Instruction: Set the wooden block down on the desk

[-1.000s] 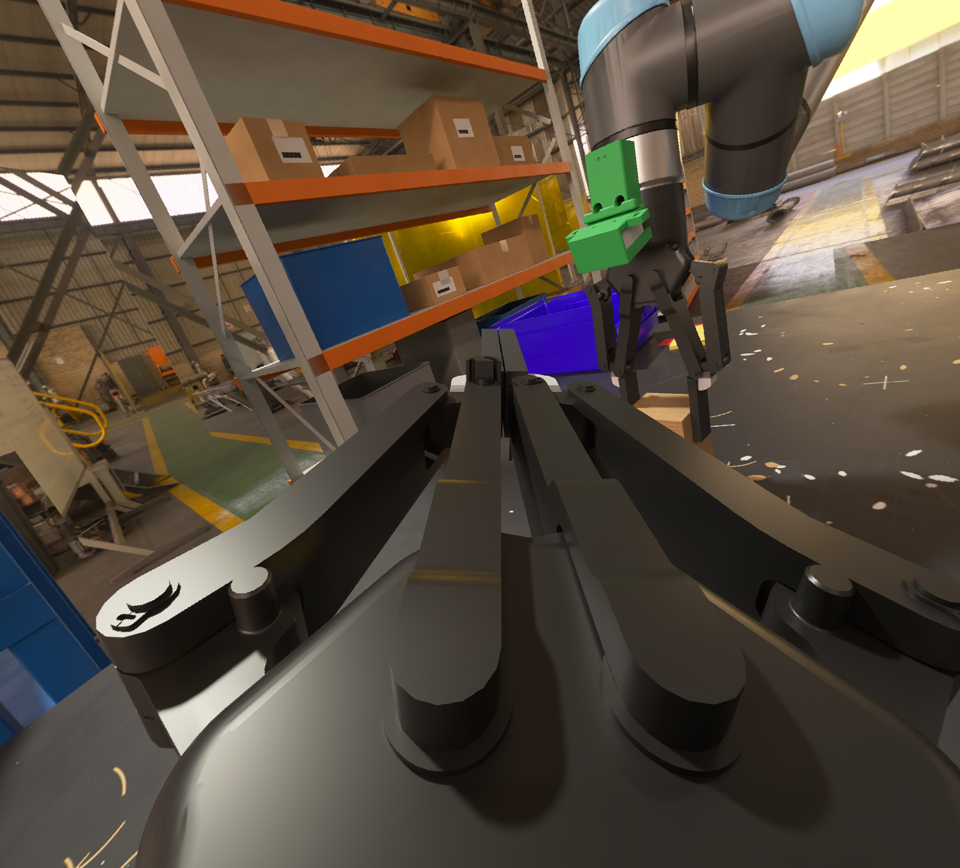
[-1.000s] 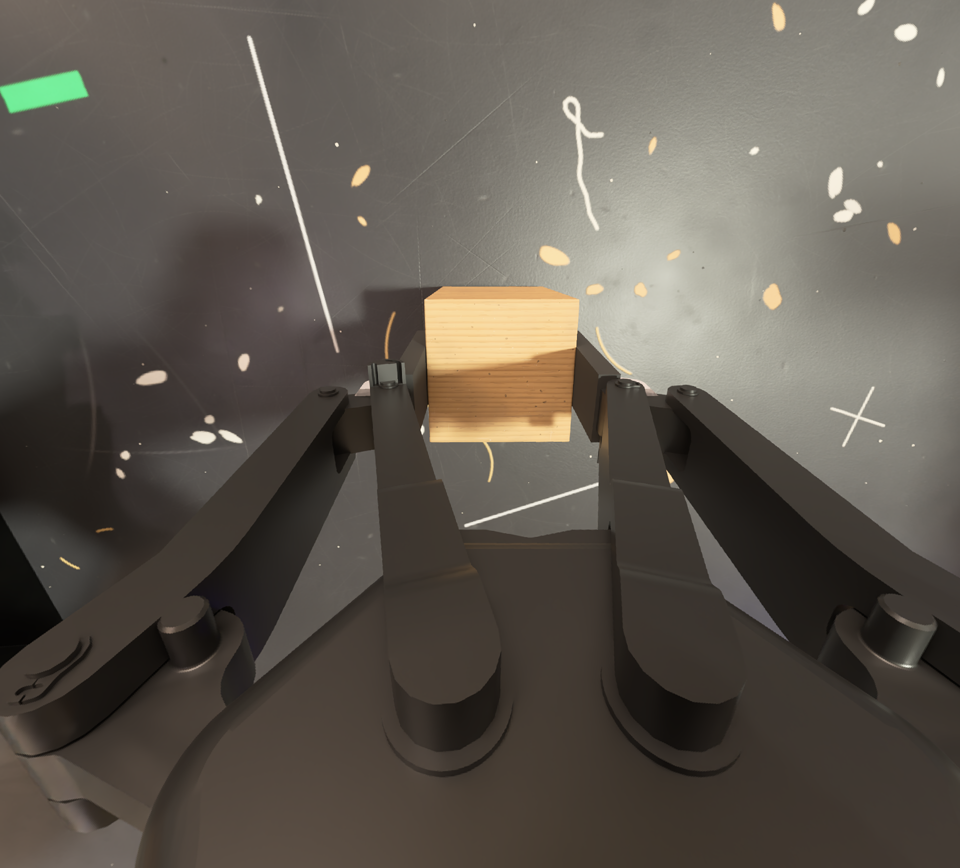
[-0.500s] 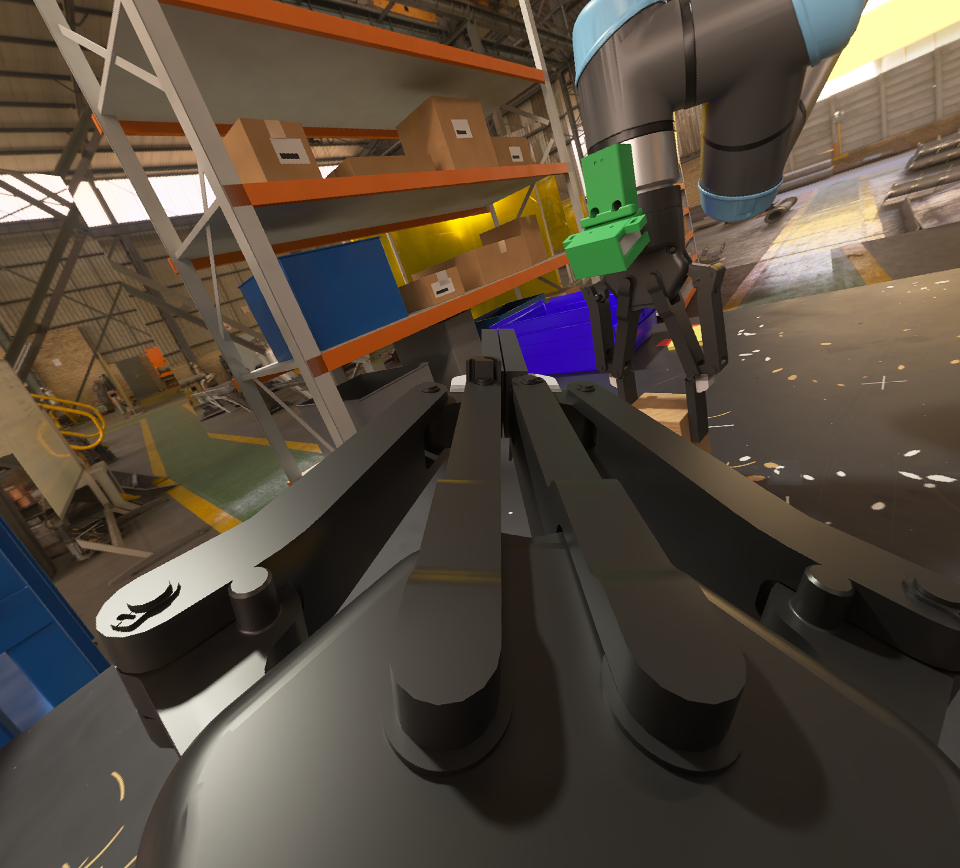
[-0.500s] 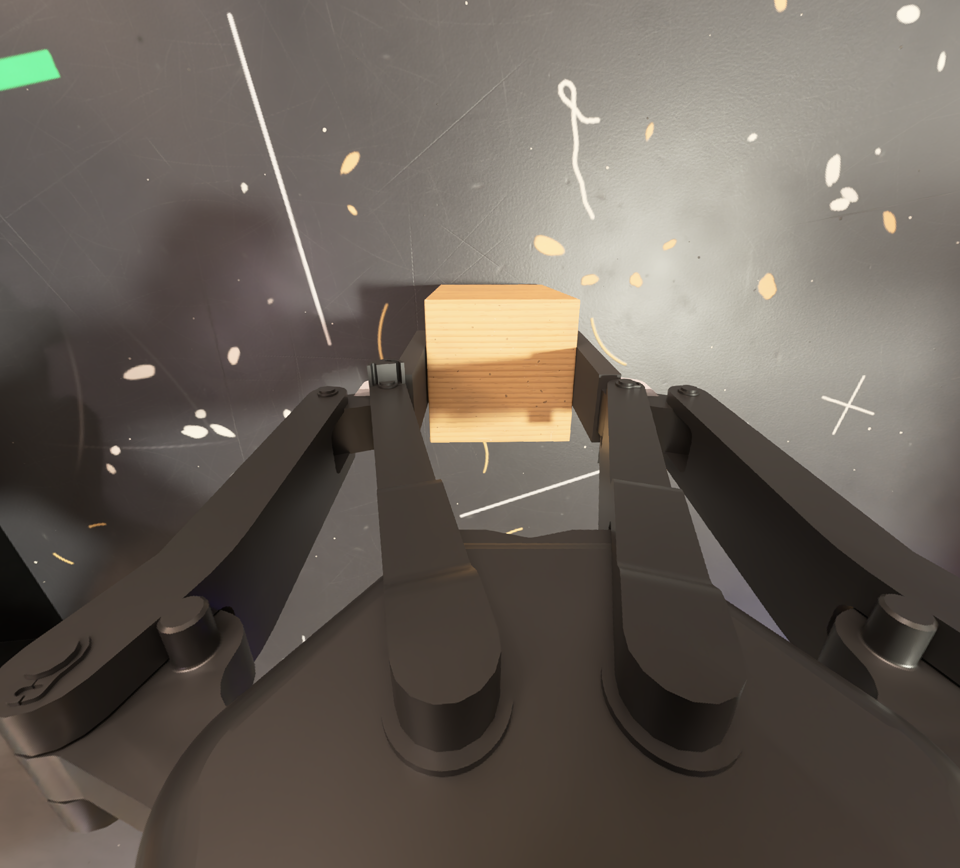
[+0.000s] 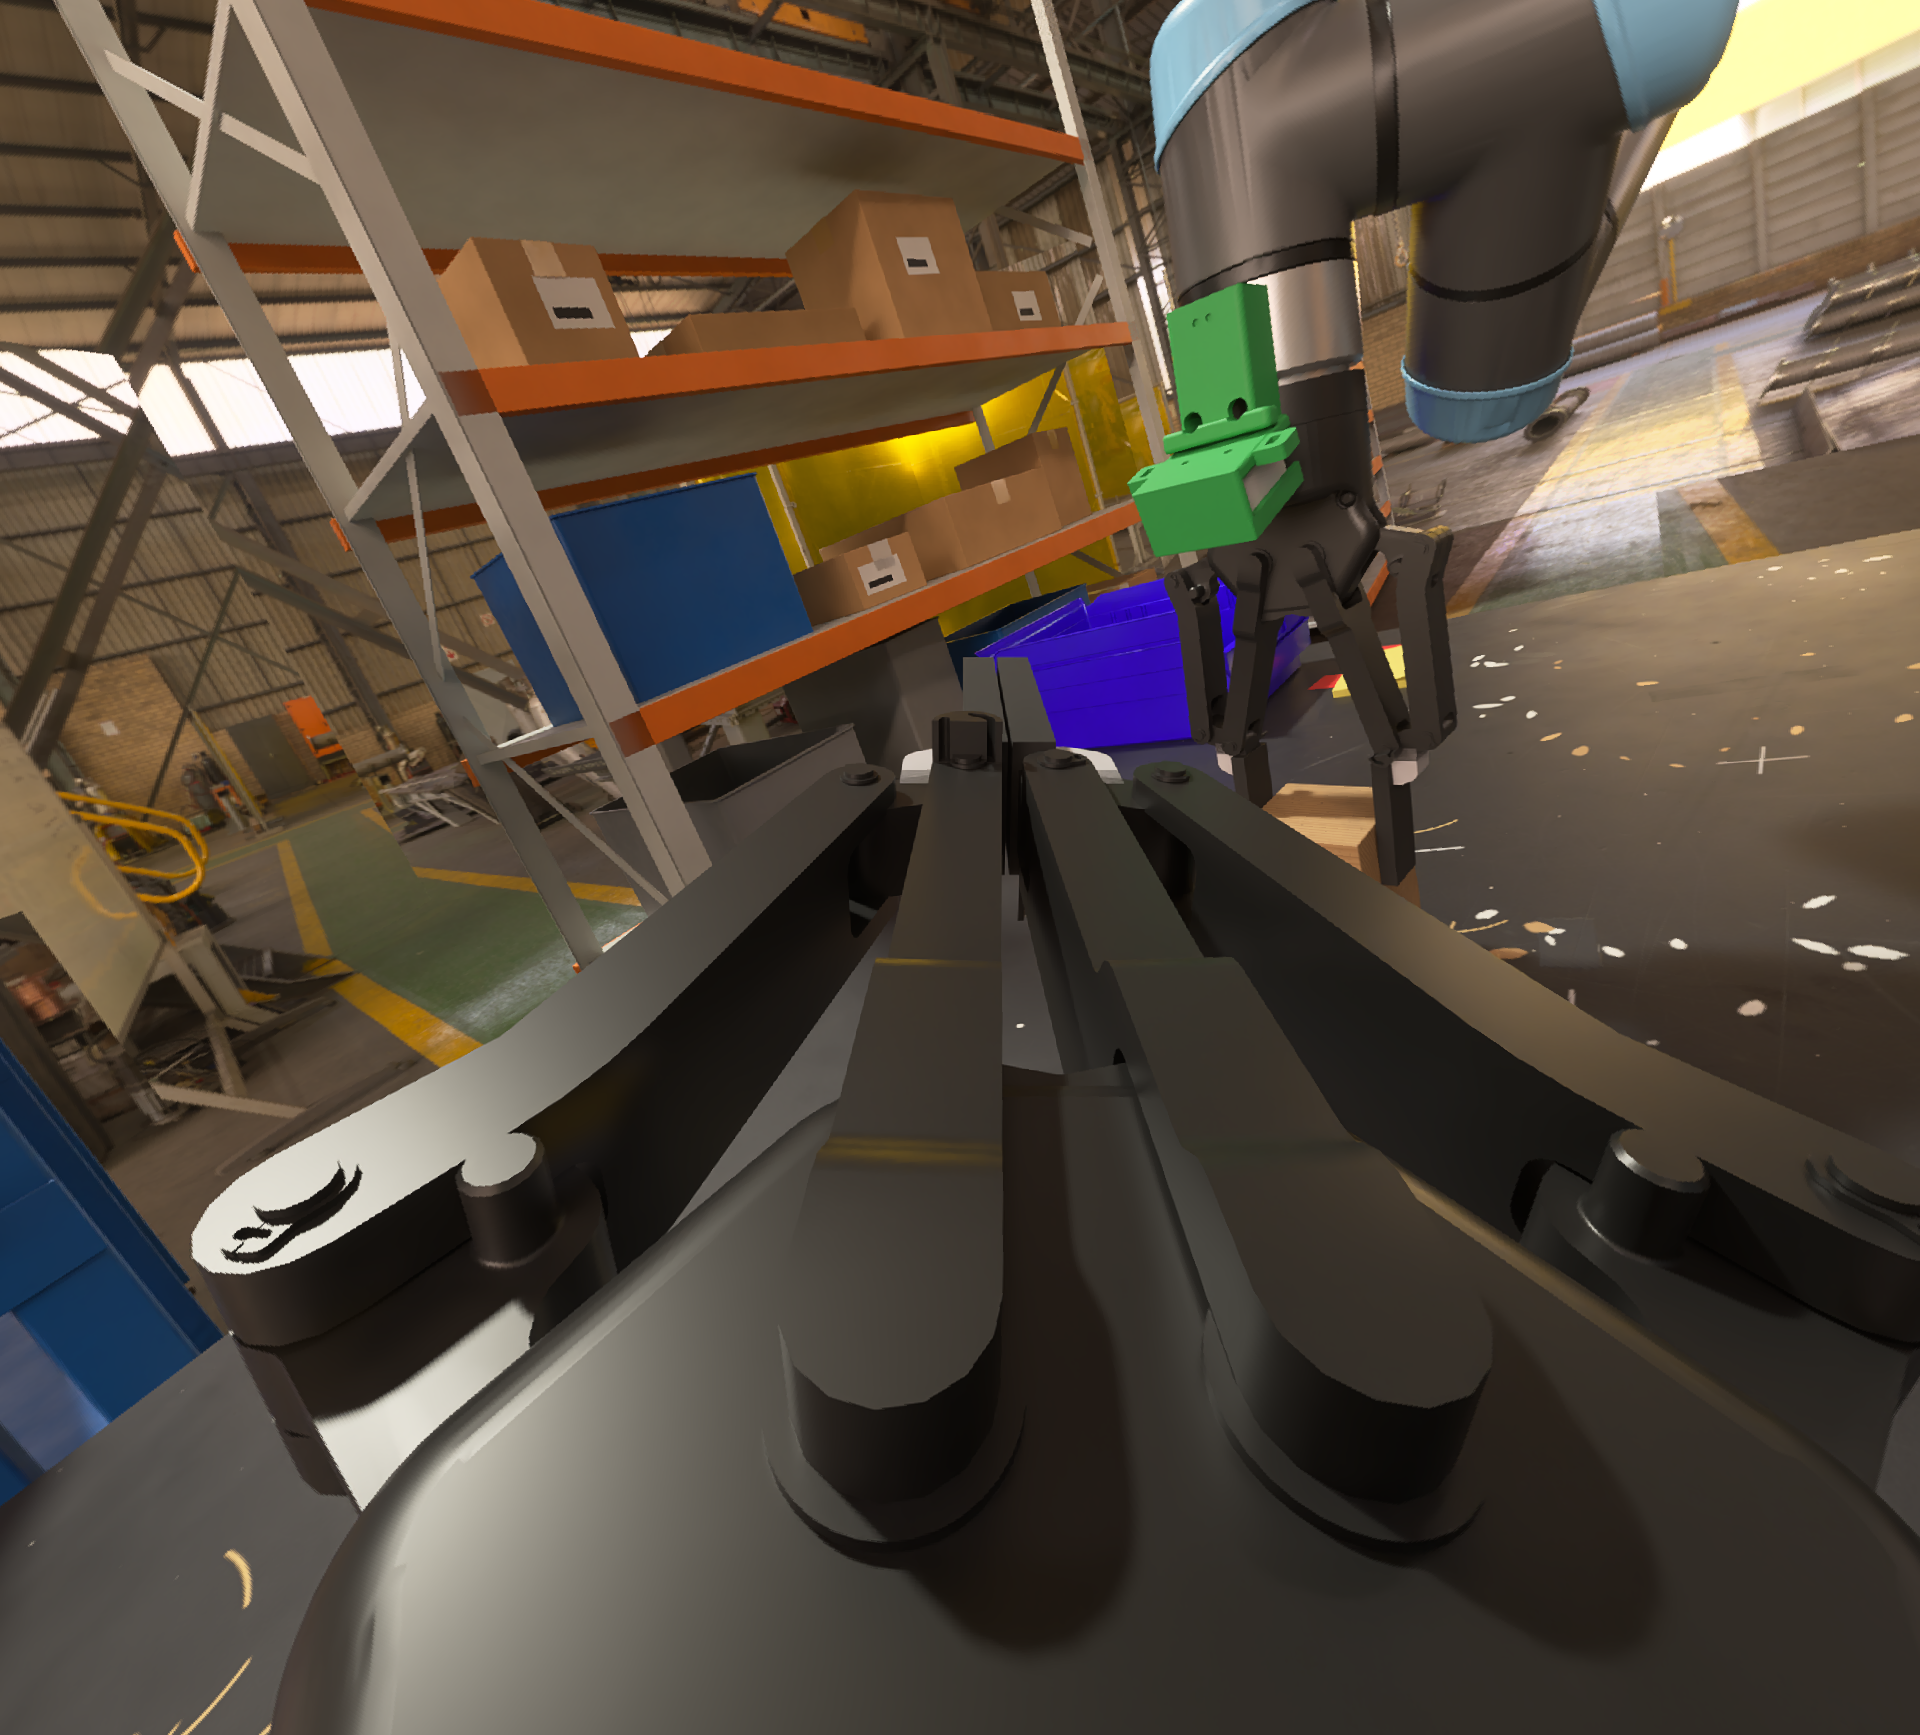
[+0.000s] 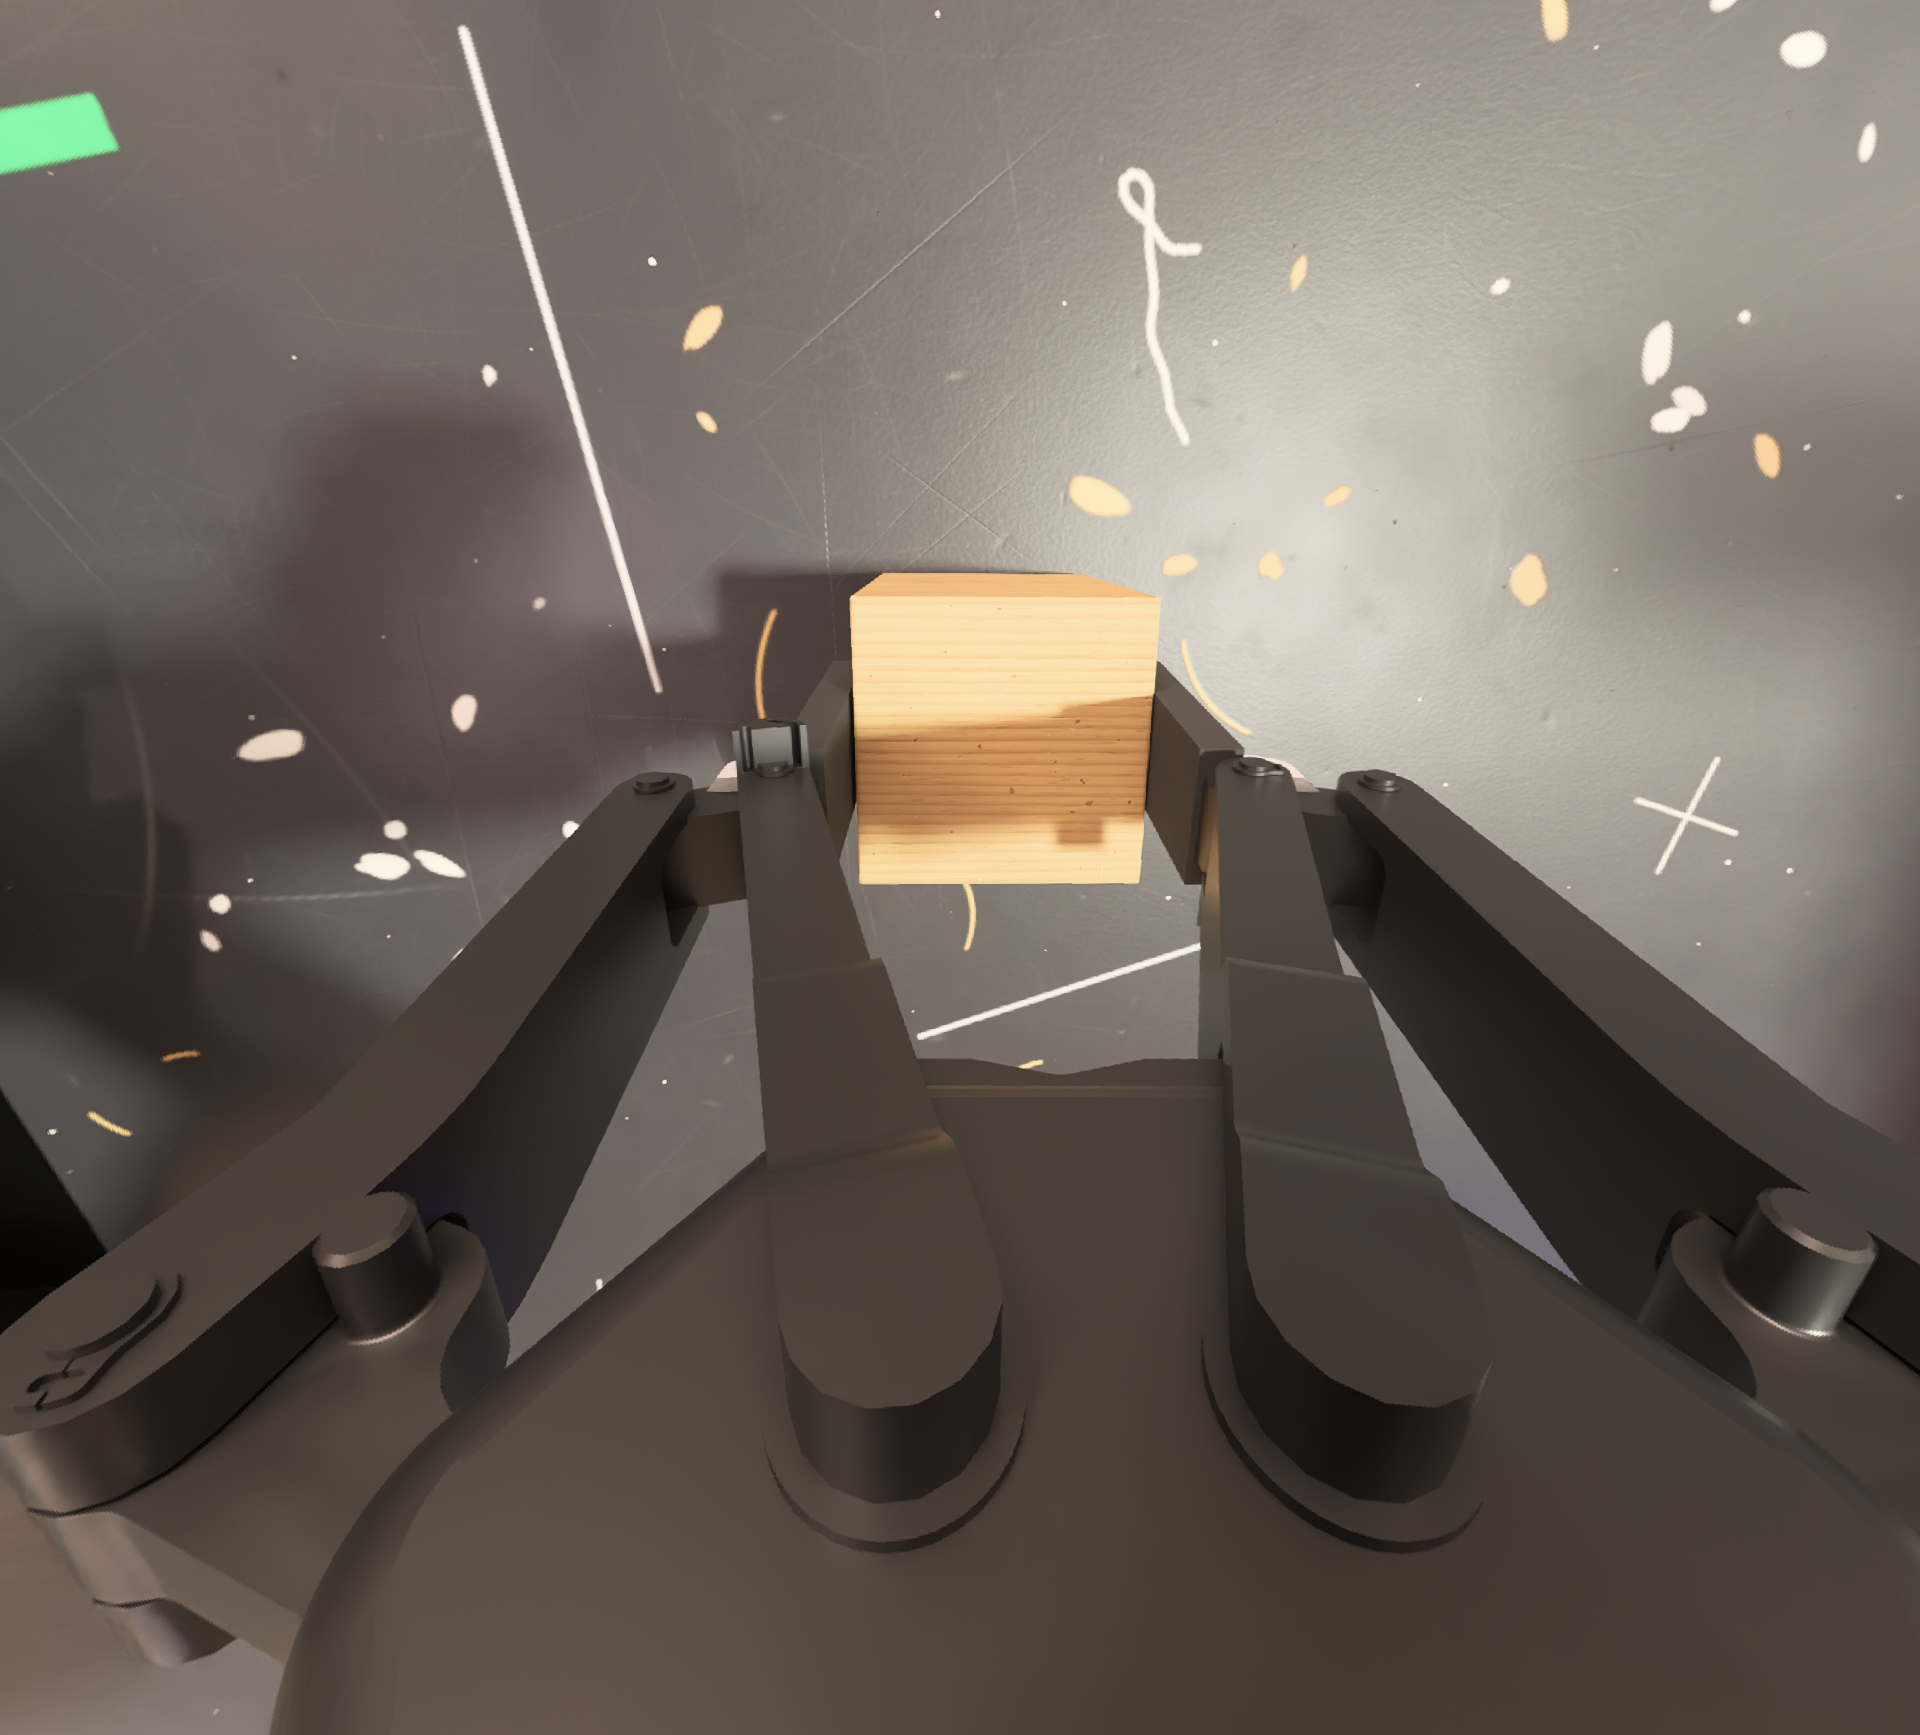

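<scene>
**A:** Warehouse racking (image 5: 665, 355) with cardboard boxes fills the background past the left gripper (image 5: 1003, 698), and a dark speckled desk (image 6: 1455, 127) lies under everything. Where's the wooden block (image 6: 1003, 729)?

**B:** Between the fingers of the right gripper (image 6: 1003, 750), pinched on both side faces. Its shadow lies on the desk just behind it, so it looks very low, though I can't tell whether its base touches.

**A:** And from the left wrist view?

**B:** The block (image 5: 1325, 828) shows only partly, beside the right gripper's fingertips (image 5: 1397, 838), low at the desk.

**A:** The left gripper?

**B:** Fingers pressed together, holding nothing, well back from the block.

**A:** So what remains?

**B:** I'd judge the lowering nearly finished; spreading the fingers and withdrawing are left.
</scene>
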You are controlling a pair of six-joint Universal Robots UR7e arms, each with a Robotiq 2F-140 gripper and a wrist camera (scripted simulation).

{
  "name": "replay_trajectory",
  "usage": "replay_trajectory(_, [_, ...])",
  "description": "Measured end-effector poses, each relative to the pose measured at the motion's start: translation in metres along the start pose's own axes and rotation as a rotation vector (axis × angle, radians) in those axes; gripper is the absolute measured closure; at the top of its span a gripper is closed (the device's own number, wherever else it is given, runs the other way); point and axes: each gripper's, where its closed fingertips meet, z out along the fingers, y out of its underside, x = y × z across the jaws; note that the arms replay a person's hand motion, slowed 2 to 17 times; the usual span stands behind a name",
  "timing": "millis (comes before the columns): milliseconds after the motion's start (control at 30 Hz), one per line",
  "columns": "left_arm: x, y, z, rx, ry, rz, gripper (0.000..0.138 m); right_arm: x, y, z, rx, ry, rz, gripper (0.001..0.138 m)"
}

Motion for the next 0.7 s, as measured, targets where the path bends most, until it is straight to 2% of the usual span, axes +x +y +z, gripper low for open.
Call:
replay_trajectory(33, [0.000,0.000,0.000,0.000,0.000,0.001,0.138,0.001,0.000,0.000,0.003,0.010,0.000,0.071])
replay_trajectory(67, [0.000,0.000,0.000,0.000,-0.001,0.002,0.138,0.003,0.000,0.000,0.005,0.022,0.001,0.053])
replay_trajectory(167, [-0.001,0.000,-0.001,-0.002,-0.003,0.002,0.138,0.006,0.000,-0.002,0.021,0.048,0.003,0.041])
replay_trajectory(700, [-0.004,0.002,-0.004,-0.011,-0.013,0.004,0.138,0.017,0.001,-0.036,0.139,0.142,0.054,0.035])
